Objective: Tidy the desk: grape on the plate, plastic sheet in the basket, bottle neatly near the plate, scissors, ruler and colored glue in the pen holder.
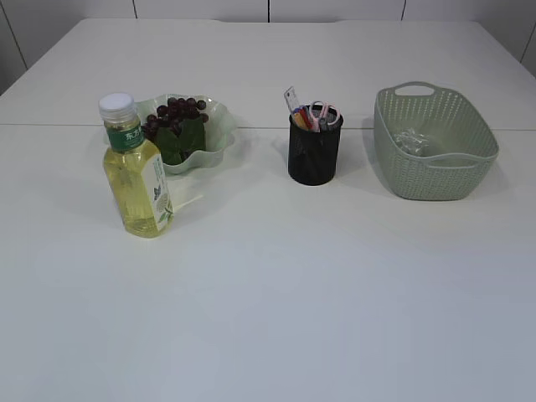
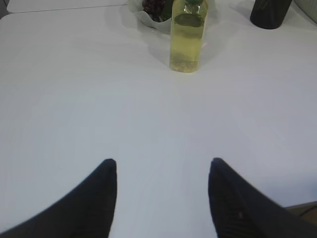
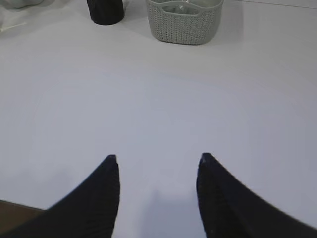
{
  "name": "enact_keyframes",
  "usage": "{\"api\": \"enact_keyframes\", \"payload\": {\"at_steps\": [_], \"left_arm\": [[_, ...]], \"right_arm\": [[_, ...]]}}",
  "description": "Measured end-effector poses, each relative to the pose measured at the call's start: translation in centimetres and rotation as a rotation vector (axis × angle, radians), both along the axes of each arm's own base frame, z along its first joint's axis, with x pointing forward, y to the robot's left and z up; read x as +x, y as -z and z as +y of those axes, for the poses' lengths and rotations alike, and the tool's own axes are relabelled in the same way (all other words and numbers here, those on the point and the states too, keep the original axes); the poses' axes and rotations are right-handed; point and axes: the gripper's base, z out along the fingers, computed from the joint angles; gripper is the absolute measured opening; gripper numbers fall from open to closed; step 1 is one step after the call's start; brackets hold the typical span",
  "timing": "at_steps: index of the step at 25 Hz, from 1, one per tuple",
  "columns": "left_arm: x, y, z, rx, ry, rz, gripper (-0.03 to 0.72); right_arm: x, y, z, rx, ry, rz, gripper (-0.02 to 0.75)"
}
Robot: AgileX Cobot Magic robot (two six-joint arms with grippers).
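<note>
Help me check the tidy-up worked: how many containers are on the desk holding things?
3. The plate at back left holds grapes, the pen holder in the middle holds stationery, and the basket at right holds a plastic sheet. None looks hidden.

Desk items, seen from the two open, empty grippers

Ahead of the left gripper [image 2: 162,171]: upright yellow-filled bottle [image 1: 136,172], just before the pale plate [image 1: 219,134] of dark grapes [image 1: 177,113]. Ahead of the right gripper [image 3: 157,166]: black pen holder [image 1: 315,151] with scissors [image 1: 325,115], ruler [image 1: 291,100], glue [image 1: 302,118]; right, the basket [image 1: 435,172] holding a clear plastic sheet [image 1: 411,140].
</note>
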Motion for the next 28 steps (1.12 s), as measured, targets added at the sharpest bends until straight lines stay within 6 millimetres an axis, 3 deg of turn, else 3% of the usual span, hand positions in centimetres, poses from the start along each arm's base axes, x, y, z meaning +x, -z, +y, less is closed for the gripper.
{"api": "enact_keyframes", "payload": {"at_steps": [22,28], "left_arm": [[0.02,0.0,0.13,-0.012,-0.023,0.002,0.433],[0.0,0.0,0.07,-0.011,-0.105,0.001,0.433]], "right_arm": [[0.05,0.04,-0.13,-0.005,0.014,0.0,0.407],[0.05,0.04,-0.1,-0.003,0.038,-0.001,0.406]]}}
